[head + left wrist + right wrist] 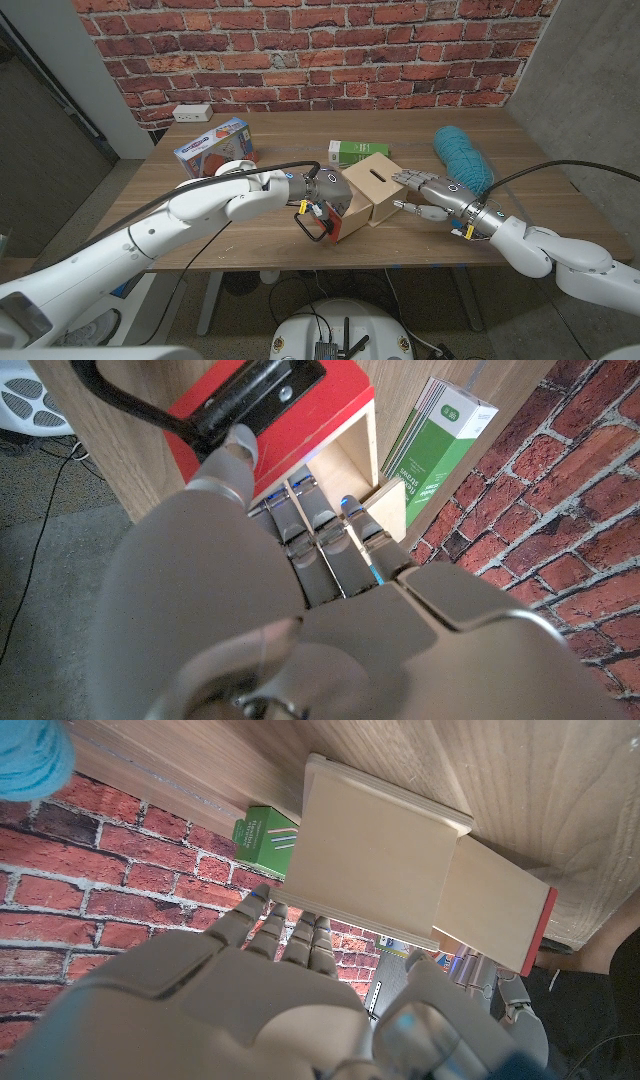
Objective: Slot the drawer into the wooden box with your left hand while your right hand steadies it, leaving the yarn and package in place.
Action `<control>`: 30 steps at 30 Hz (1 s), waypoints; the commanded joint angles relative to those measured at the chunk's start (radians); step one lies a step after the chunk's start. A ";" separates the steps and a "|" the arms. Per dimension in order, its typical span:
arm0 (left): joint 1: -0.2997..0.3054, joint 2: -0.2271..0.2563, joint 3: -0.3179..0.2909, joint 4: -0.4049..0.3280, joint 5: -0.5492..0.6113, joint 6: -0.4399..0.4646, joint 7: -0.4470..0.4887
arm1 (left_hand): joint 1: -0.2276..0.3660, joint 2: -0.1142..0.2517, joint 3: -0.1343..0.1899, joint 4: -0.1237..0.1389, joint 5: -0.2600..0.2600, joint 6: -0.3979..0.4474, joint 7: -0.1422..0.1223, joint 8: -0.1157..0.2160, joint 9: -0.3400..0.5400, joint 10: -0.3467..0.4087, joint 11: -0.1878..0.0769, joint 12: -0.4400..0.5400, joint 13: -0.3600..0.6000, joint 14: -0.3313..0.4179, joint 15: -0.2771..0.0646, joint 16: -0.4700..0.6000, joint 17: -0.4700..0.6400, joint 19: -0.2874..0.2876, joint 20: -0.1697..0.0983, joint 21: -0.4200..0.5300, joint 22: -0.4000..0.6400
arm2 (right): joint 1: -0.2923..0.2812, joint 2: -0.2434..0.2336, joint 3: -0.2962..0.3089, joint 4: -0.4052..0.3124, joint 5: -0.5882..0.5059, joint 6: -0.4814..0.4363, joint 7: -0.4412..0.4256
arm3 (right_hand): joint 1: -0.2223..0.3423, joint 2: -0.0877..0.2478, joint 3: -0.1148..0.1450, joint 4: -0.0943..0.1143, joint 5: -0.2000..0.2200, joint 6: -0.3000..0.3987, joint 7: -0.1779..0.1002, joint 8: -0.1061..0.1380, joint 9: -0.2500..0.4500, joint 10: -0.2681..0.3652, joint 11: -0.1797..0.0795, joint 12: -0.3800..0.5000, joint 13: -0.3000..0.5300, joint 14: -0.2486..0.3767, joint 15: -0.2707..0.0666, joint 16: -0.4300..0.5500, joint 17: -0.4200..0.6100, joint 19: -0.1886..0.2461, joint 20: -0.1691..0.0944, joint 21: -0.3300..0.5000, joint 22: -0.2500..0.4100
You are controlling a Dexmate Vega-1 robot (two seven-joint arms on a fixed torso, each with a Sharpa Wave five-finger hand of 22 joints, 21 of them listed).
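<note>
the wooden surface [270, 150] stands before a red brick wall [300, 50], with grey walls on either side and a white power outlet box [192, 113] at the far left edge. near the middle sits the wooden box [378, 185], a slot in its top, its long axis running from the far right toward the near left. the drawer [335, 222] sticks partway out of the near-left end, red front and black handle facing the robot's left side, in line with the box. the left robot hand [318, 195] is grasping the drawer at its front, fingers inside its open top. the right robot hand [425, 195] presses its straight fingers against the box's right end, clasping nothing. the teal yarn [462, 158] lies just behind the right robot hand. a green package [352, 152] lies behind the box, and a blue and red package [213, 146] sits far left.
</note>
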 commanded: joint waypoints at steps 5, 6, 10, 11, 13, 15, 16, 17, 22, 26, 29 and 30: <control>0.038 -0.010 0.001 0.003 0.054 0.014 0.059 | 0.049 0.054 -0.007 0.002 0.007 0.032 0.013 0.006 0.012 0.033 -0.023 0.003 0.006 0.014 -0.044 0.005 0.002 0.012 -0.162 0.007 0.003 | 0.005 0.003 -0.009 0.013 0.001 -0.006 -0.008 | -0.002 0.051 0.008 0.001 -0.006 0.013 0.002 0.001 0.003 0.009 0.001 0.004 0.003 0.012 -0.035 -0.001 0.003 0.006 -0.062 0.006 0.003; 0.043 -0.008 0.001 0.002 0.062 0.016 0.067 | 0.050 0.054 -0.007 0.002 0.007 0.033 0.012 0.006 0.012 0.034 -0.023 0.004 0.006 0.015 -0.044 0.005 0.002 0.012 -0.162 0.007 0.003 | 0.005 0.003 -0.009 0.014 0.001 -0.006 -0.008 | -0.002 0.051 0.008 0.001 -0.006 0.013 0.002 0.001 0.003 0.010 0.003 0.004 0.003 0.012 -0.035 -0.001 0.003 0.006 -0.063 0.006 0.003; 0.064 -0.006 -0.002 0.000 0.084 0.031 0.090 | 0.050 0.053 -0.008 0.002 0.007 0.034 0.013 0.005 0.012 0.036 -0.023 0.004 0.007 0.017 -0.044 0.006 0.002 0.013 -0.162 0.007 0.003 | 0.014 0.005 -0.014 0.020 0.001 -0.002 -0.004 | -0.002 0.051 0.009 0.001 -0.006 0.014 0.002 0.000 0.003 0.010 0.002 0.004 0.003 0.012 -0.034 -0.002 0.004 0.008 -0.063 0.006 0.003; 0.067 -0.007 -0.002 -0.001 0.084 0.034 0.087 | 0.050 0.053 -0.009 0.002 0.007 0.035 0.013 0.005 0.012 0.037 -0.023 0.005 0.007 0.017 -0.044 0.006 0.002 0.014 -0.162 0.007 0.003 | 0.017 0.005 -0.016 0.022 0.000 -0.001 -0.003 | -0.002 0.051 0.009 0.001 -0.006 0.013 0.002 0.000 0.003 0.010 0.003 0.004 0.003 0.011 -0.034 -0.002 0.004 0.008 -0.062 0.006 0.003; 0.072 -0.006 -0.003 -0.003 0.088 0.038 0.090 | 0.051 0.053 -0.009 0.002 0.007 0.035 0.013 0.005 0.011 0.039 -0.023 0.005 0.007 0.018 -0.044 0.006 0.002 0.014 -0.162 0.007 0.003 | 0.022 0.006 -0.018 0.025 0.000 0.000 -0.001 | -0.002 0.051 0.009 0.001 -0.007 0.014 0.003 0.000 0.003 0.010 0.003 0.004 0.003 0.012 -0.034 -0.002 0.004 0.008 -0.062 0.006 0.003; 0.077 -0.005 -0.004 -0.005 0.090 0.041 0.095 | 0.051 0.052 -0.010 0.002 0.007 0.036 0.012 0.004 0.011 0.040 -0.023 0.005 0.007 0.020 -0.044 0.006 0.002 0.015 -0.162 0.007 0.003 | 0.025 0.007 -0.020 0.027 0.002 0.002 0.002 | -0.003 0.051 0.009 0.001 -0.007 0.015 0.003 0.001 0.003 0.010 0.003 0.004 0.003 0.012 -0.034 -0.002 0.004 0.008 -0.062 0.006 0.003; 0.079 -0.004 -0.005 -0.006 0.095 0.042 0.102 | 0.051 0.052 -0.010 0.002 0.007 0.036 0.012 0.004 0.011 0.040 -0.023 0.005 0.007 0.020 -0.044 0.006 0.002 0.015 -0.162 0.007 0.003 | 0.027 0.007 -0.021 0.029 0.004 0.003 0.003 | -0.003 0.051 0.009 0.001 -0.007 0.015 0.003 0.000 0.003 0.010 0.004 0.004 0.003 0.012 -0.034 -0.002 0.004 0.008 -0.062 0.006 0.003; 0.081 -0.005 -0.005 -0.006 0.097 0.045 0.102 | 0.051 0.052 -0.010 0.002 0.007 0.036 0.012 0.004 0.011 0.040 -0.023 0.005 0.007 0.020 -0.044 0.006 0.002 0.015 -0.162 0.007 0.003 | 0.029 0.008 -0.022 0.030 0.004 0.005 0.004 | -0.003 0.051 0.009 0.001 -0.007 0.015 0.003 0.001 0.003 0.012 0.004 0.004 0.003 0.013 -0.033 -0.001 0.004 0.009 -0.062 0.006 0.003; 0.083 -0.010 -0.004 -0.002 0.106 0.052 0.110 | 0.052 0.052 -0.012 0.002 0.007 0.038 0.013 0.004 0.011 0.041 -0.023 0.005 0.007 0.021 -0.044 0.006 0.002 0.016 -0.162 0.007 0.003 | 0.038 0.007 -0.025 0.036 0.007 0.010 0.010 | -0.003 0.051 0.010 0.001 -0.007 0.016 0.003 0.001 0.003 0.013 0.002 0.004 0.003 0.014 -0.034 -0.001 0.004 0.010 -0.062 0.006 0.003; 0.082 -0.014 -0.006 -0.002 0.108 0.056 0.116 | 0.053 0.051 -0.013 0.002 0.007 0.038 0.011 0.003 0.011 0.041 -0.023 0.004 0.007 0.023 -0.044 0.006 0.002 0.017 -0.163 0.007 0.003 | 0.042 0.008 -0.027 0.040 0.008 0.013 0.010 | -0.003 0.051 0.010 0.001 -0.007 0.017 0.003 0.001 0.003 0.014 0.004 0.005 0.003 0.015 -0.033 -0.001 0.005 0.011 -0.062 0.006 0.003; 0.080 -0.017 -0.005 -0.002 0.110 0.058 0.117 | 0.054 0.050 -0.013 0.002 0.007 0.040 0.011 0.003 0.011 0.041 -0.023 0.004 0.007 0.023 -0.044 0.005 0.002 0.018 -0.163 0.007 0.003 | 0.045 0.010 -0.029 0.043 0.011 0.013 0.010 | -0.002 0.052 0.011 0.001 -0.008 0.017 0.003 0.001 0.003 0.015 0.004 0.005 0.003 0.015 -0.034 -0.001 0.005 0.012 -0.063 0.006 0.003; 0.082 -0.019 -0.005 -0.002 0.114 0.062 0.122 | 0.054 0.050 -0.014 0.002 0.008 0.040 0.011 0.002 0.011 0.041 -0.023 0.004 0.007 0.023 -0.044 0.005 0.002 0.018 -0.163 0.007 0.003 | 0.045 0.010 -0.029 0.044 0.012 0.012 0.012 | -0.002 0.052 0.011 0.001 -0.008 0.017 0.003 0.001 0.003 0.016 0.003 0.005 0.003 0.015 -0.034 -0.001 0.005 0.012 -0.062 0.006 0.003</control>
